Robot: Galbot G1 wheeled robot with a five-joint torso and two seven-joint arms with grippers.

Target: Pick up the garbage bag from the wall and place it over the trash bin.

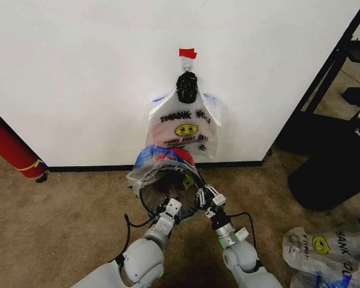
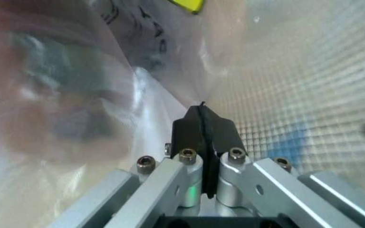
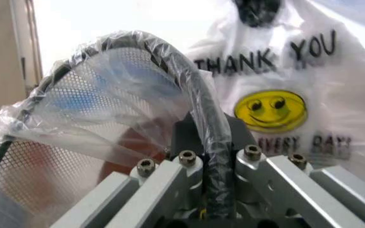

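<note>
The garbage bag (image 1: 149, 171) is stretched over the mouth of the trash bin (image 1: 168, 195), which stands on the carpet right below the wall (image 1: 78, 72). My left gripper is inside the bin's mouth, my right one at its right rim. My left gripper (image 1: 171, 207) is shut, its black pads (image 2: 195, 130) pressed together on a fold of the bag's film (image 2: 74, 118), with the mesh (image 2: 296, 104) beside it. My right gripper (image 1: 202, 198) is shut across the bag-wrapped rim (image 3: 201, 104), one finger on each side of it.
More identical bags (image 1: 186, 126) hang from the black hook (image 1: 186, 87) under the red tape (image 1: 187, 53), just behind the bin. A red cylinder (image 1: 9, 147) leans at the left. Black furniture (image 1: 333, 162) stands right; loose bags (image 1: 324, 249) lie on the floor.
</note>
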